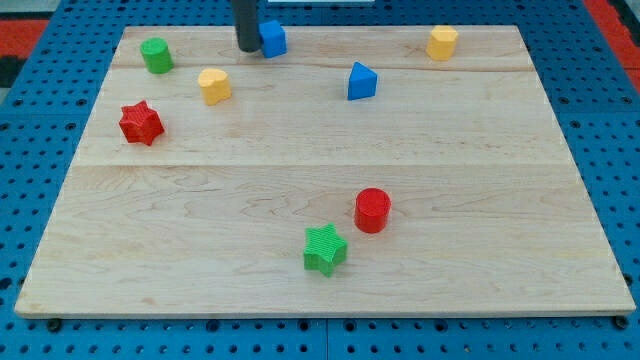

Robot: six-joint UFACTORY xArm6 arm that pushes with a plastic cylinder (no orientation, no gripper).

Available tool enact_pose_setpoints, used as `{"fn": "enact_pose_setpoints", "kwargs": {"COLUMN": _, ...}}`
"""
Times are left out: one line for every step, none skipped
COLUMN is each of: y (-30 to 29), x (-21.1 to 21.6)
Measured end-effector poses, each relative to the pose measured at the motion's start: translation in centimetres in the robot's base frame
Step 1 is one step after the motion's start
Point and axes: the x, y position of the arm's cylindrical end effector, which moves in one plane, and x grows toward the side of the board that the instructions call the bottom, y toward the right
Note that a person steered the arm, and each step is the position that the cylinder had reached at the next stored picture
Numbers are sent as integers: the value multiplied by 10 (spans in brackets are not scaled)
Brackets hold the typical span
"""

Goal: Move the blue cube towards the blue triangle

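At the table's point(320, 190) top edge, left of centre: blue cube point(272, 39), with my tip point(246, 47) touching its left side. No fingers on this rig, only the dark rod, holding nothing. Blue triangle point(361, 82): right of the cube and lower, well apart from it. Top-left corner: green cylinder point(156, 55). Near the left edge: red star point(141, 123); yellow block point(214, 86) beside it, up and right. Top-right corner: yellow hexagonal block point(442, 42). Toward the bottom edge, centre: red cylinder point(372, 210), green star point(325, 249) just beside it.
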Motion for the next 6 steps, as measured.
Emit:
{"fn": "enact_pose_setpoints", "kwargs": {"y": -22, "x": -21}}
{"fn": "enact_pose_setpoints", "kwargs": {"y": -32, "x": -39}}
{"fn": "enact_pose_setpoints", "kwargs": {"y": -9, "x": -36}}
{"fn": "enact_pose_setpoints", "kwargs": {"y": 37, "x": -20}}
{"fn": "enact_pose_setpoints", "kwargs": {"y": 39, "x": -21}}
{"fn": "enact_pose_setpoints", "kwargs": {"y": 23, "x": -36}}
